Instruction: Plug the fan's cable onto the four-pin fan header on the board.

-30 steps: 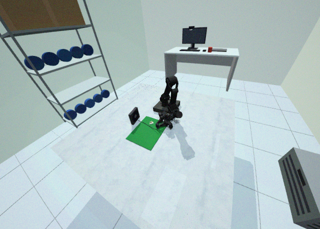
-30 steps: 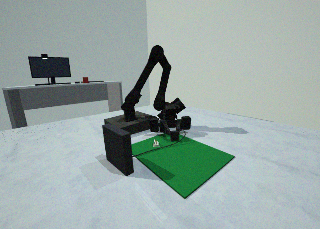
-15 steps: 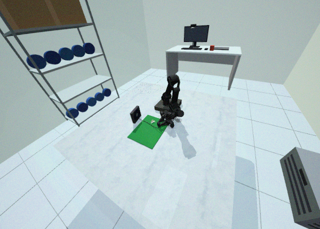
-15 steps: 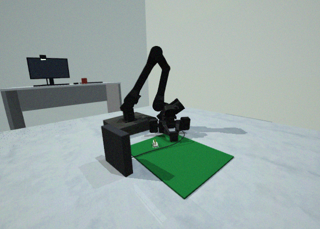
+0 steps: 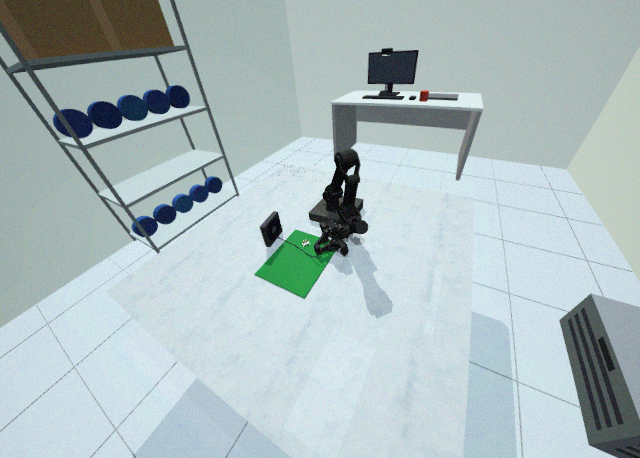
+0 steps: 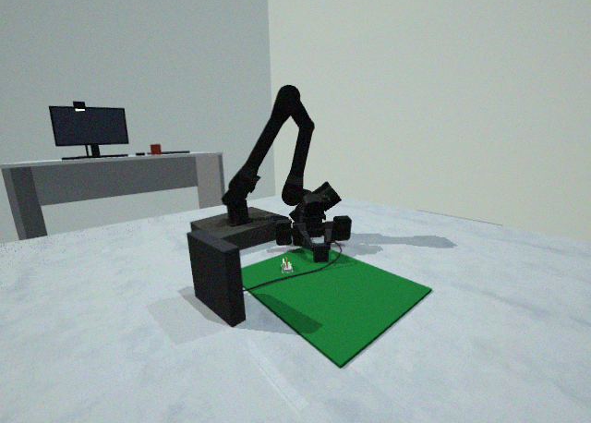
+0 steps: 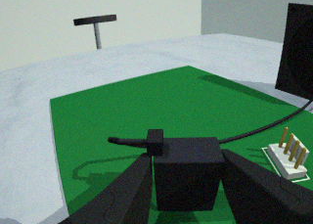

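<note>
The black plug stands between my fingertips above the green board, near the edge on the arm's side. My gripper is slightly parted around it, with a thin gap at the plug's left side in the wrist view. The plug's underside is partly hidden. The white header has its pins bare, to the right of the plug in the wrist view. The black cable curves to the fan.
The fan stands upright beside the board, and its cable crosses the board near the header. The arm's base is behind the gripper. A shelf rack and a white desk stand farther off.
</note>
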Action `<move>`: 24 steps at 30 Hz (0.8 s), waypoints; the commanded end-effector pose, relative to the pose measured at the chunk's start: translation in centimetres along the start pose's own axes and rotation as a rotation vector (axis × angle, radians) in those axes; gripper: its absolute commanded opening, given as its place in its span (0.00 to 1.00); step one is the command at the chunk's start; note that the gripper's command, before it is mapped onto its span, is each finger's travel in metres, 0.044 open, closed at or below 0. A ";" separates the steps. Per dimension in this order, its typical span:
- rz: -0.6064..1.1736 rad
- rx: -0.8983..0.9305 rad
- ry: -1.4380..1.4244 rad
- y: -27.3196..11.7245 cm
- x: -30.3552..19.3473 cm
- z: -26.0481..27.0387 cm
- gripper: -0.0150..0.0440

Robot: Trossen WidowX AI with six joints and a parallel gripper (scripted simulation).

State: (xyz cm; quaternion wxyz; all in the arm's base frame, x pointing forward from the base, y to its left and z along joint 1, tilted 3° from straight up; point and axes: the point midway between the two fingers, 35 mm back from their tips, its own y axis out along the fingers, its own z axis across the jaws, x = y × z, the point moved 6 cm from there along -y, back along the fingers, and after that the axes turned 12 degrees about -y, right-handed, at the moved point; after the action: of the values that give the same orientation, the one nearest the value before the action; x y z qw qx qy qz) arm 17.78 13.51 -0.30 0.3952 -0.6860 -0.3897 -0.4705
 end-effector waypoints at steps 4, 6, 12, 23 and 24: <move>0.000 0.000 0.000 0.0 0.0 0.0 0.60; 0.000 0.000 0.000 0.0 0.0 0.0 0.60; 0.000 0.000 0.000 0.0 0.0 0.0 0.60; 0.007 0.001 -0.004 0.1 0.0 0.1 0.60; 0.016 0.003 -0.008 0.2 0.0 0.2 0.60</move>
State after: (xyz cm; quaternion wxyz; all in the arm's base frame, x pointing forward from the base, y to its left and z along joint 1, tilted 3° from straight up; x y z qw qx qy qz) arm 17.81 13.49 -0.31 0.3947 -0.6873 -0.3893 -0.4693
